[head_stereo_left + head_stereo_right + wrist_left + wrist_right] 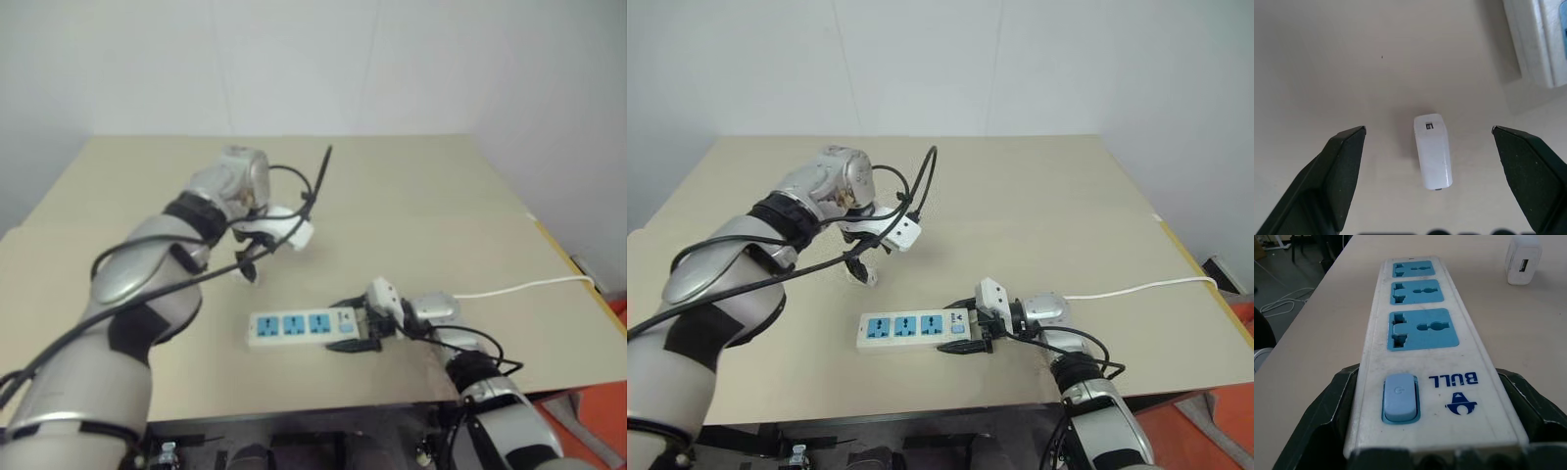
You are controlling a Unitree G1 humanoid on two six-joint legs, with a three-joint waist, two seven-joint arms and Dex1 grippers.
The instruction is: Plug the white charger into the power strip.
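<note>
Two arms are showing over the tan table [1038,186] in my head views. I am holding the left gripper [862,262] above the tabletop, pointing down, a little beyond the far long edge of the power strip [911,328], near its free end. The strip is lying flat near the front edge of the table, its three blue socket panels facing up. At its switch end I am gripping it with the right gripper [965,338], one black finger on each long side. A thin white cable [1136,288] is running from behind that hand across the table to the right edge.

Looking through the left wrist camera, I am seeing the white charger [1433,151] resting on the table directly between the two black fingers [1339,171], which are standing wide apart, well clear of it on both sides. I am seeing a small dark port on one face of the charger. A corner of the power strip [1535,39] is lying nearby, apart from the charger.

Looking through the right wrist camera, I am seeing the strip [1425,362] running away from the gripper, its pale blue switch [1399,396] nearest, then blue "BULL" lettering, then the three sockets in a row. The black fingers [1327,426] are pressing against both long sides of the switch end, clamping it. The white charger [1522,260] is standing on the table beyond the far sockets, off to one side and not touching the strip.
</note>
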